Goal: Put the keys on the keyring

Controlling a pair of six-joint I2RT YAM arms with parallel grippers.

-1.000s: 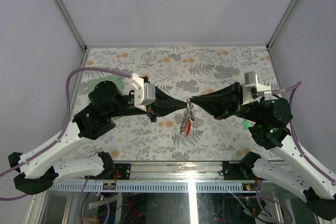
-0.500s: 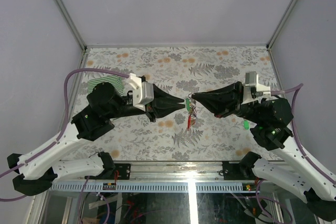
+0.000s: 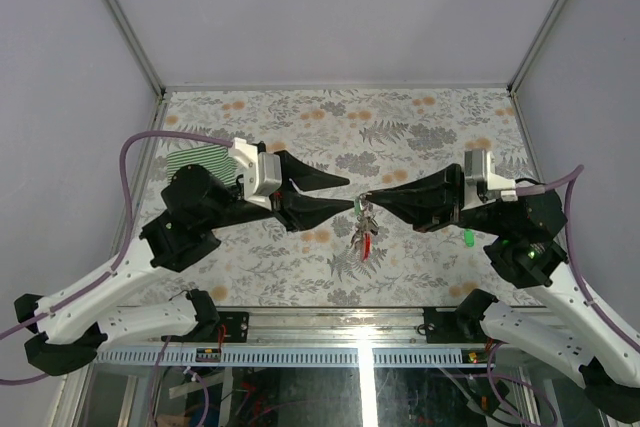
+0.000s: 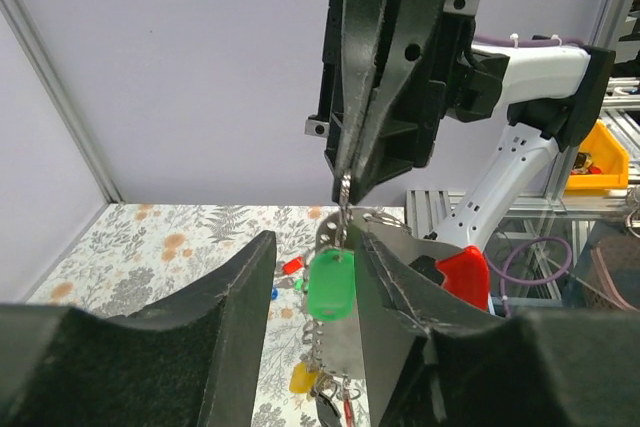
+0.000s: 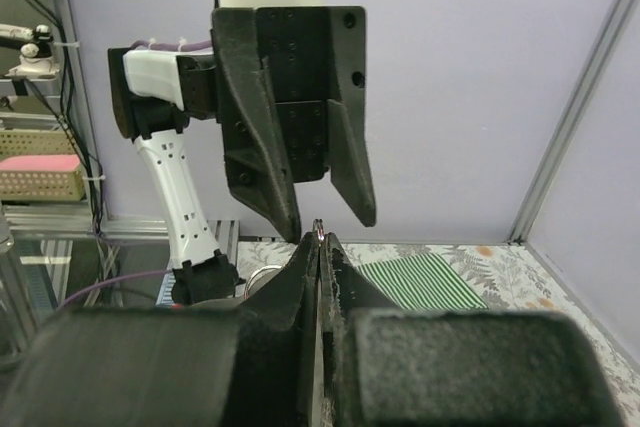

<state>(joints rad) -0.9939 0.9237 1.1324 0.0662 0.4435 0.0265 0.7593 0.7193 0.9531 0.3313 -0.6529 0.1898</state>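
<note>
Grippers, pls: what state?

L gripper (image 3: 352, 193) is spread wide, holding nothing. Its two fingers (image 3: 310, 177) sit either side of the hanging bunch; can't tell if they touch it. R gripper (image 3: 364, 197) is clenched tight on the keyring (image 4: 346, 187), pinching the wire loop at its very tip.

Where are the keys?

The keys (image 3: 362, 232) dangle off the keyring below R gripper's tip, centre of the top view, above the table (image 3: 420, 127). In the L wrist view a green head (image 4: 330, 284) hangs mid-frame and a yellow head (image 4: 303, 377) lower down. A small green piece (image 3: 467, 238) lies on the table at right, beside the R arm; can't tell if it's a key.

Any containers?

Two, both off the table. Yellow bin (image 4: 598, 147), right edge of the L wrist view: small bits inside, too blurry to name. Pale basket (image 5: 40, 184), left edge of the R wrist view, w/ a pink block (image 5: 38, 163) on top.

Else?

Striped cloth (image 3: 200, 160) lies flat at the table's upper left, partly under the L arm.
</note>
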